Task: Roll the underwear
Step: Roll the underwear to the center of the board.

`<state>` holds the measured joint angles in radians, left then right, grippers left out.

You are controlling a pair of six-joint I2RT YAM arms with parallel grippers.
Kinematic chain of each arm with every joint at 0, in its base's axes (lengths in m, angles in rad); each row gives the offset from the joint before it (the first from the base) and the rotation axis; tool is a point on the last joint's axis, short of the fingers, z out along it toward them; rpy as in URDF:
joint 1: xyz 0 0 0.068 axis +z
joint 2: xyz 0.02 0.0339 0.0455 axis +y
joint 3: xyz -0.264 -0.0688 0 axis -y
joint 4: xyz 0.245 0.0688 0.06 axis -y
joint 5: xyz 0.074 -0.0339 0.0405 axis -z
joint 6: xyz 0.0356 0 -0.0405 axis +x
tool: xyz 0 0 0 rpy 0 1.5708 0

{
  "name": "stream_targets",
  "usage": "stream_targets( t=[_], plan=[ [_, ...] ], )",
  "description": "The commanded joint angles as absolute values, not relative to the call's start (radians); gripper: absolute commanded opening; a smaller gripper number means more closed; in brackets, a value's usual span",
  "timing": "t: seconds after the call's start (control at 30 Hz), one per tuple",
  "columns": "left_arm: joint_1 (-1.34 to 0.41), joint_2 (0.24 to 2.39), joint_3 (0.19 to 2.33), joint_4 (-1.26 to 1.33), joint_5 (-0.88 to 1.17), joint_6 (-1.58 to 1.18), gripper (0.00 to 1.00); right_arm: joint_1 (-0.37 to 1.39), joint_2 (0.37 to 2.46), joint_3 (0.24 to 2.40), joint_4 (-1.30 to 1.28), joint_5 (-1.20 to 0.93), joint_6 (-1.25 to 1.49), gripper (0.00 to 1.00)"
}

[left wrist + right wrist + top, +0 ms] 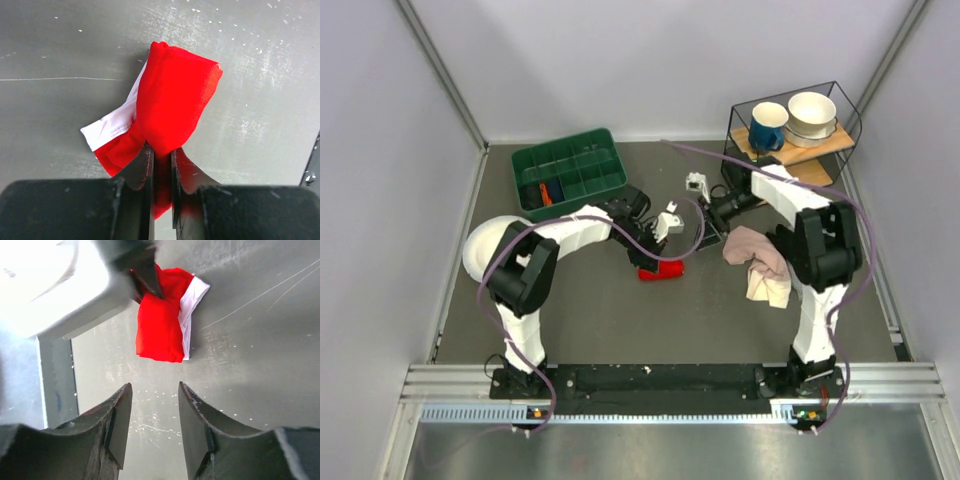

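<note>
The underwear (pixel 661 269) is a small red bundle with a white waistband, lying on the grey table just left of centre. In the left wrist view the underwear (pixel 175 100) is folded over, with the white band (pixel 112 127) sticking out at the left. My left gripper (pixel 162 150) is shut on its near red edge; in the top view the left gripper (pixel 650 255) sits right above the bundle. My right gripper (pixel 155 385) is open and empty, a short way from the underwear (pixel 160 330). In the top view the right gripper (pixel 710 222) is up and to the right of it.
A green compartment bin (pixel 570 172) stands at the back left. A wire rack (pixel 845 100) with a blue mug (pixel 768 126) and white bowls (pixel 812 115) stands at the back right. A pink-and-beige cloth (pixel 760 262) lies by the right arm. A white rounded object (pixel 485 245) lies at the left.
</note>
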<state>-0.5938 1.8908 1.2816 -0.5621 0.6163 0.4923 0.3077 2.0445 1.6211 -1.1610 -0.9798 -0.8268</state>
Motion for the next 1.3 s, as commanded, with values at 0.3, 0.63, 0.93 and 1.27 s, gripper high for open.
stream_targets(
  t=[0.3,0.63,0.93,1.27],
  plan=[
    [-0.545,2.060,1.367,-0.729,0.657,0.368,0.02,0.414,1.522,1.180,-0.745,-0.924,-1.102,0.31],
    [-0.534,2.094,1.405,-0.735,0.650,0.341,0.14,0.701,1.584,1.094,-0.423,-0.487,-1.068,0.34],
    [-0.525,2.079,1.407,-0.712,0.632,0.296,0.28,0.730,1.703,1.095,-0.397,-0.353,-1.074,0.34],
    [-0.517,2.029,1.393,-0.663,0.658,0.265,0.39,0.730,1.628,1.091,-0.452,-0.440,-1.023,0.36]
  ],
)
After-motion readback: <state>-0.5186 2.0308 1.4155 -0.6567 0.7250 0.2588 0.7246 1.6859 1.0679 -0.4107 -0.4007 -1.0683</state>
